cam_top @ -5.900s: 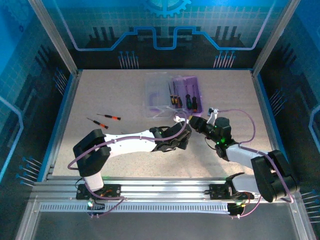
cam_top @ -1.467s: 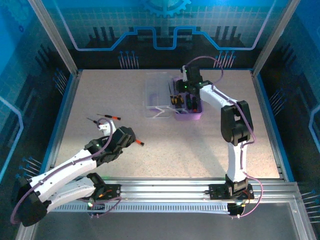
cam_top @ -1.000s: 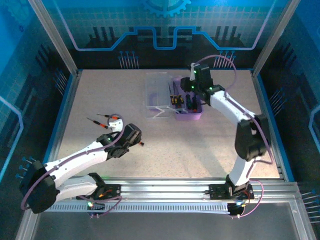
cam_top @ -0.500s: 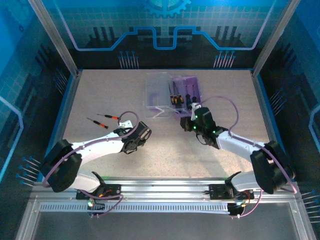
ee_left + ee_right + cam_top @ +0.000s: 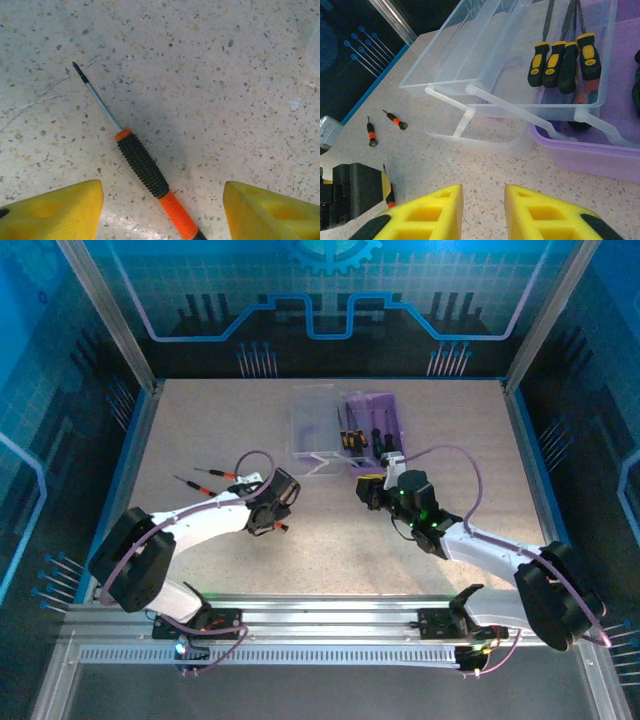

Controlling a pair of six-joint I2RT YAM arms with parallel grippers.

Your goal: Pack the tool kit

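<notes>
Left gripper [image 5: 161, 207] is spread wide and empty, pointing down at the table [image 5: 235, 75]. A loose screwdriver [image 5: 142, 166] lies flat between its yellow fingers [image 5: 55, 210], and neither one touches it. The orange end of the handle sits nearest the gripper and the tip points away from it. I read this as lining up for a pick: the wide spread clears the handle on both sides. The tool lies slantwise to the fingers, so I'd want the closing line across the black grip.

Two more screwdrivers [image 5: 205, 478] lie on the table beyond the left gripper, well apart from it.

Right gripper [image 5: 484, 210] is only narrowly parted, with nothing in it. It hovers just in front of the case [image 5: 590, 157]. The clear lid [image 5: 470, 60] is swung open flat beside the purple base, ahead and left of this gripper. Several screwdrivers [image 5: 562, 60] are already in the base, so packing is partly done. My guess is it waits there to take the next tool.
</notes>
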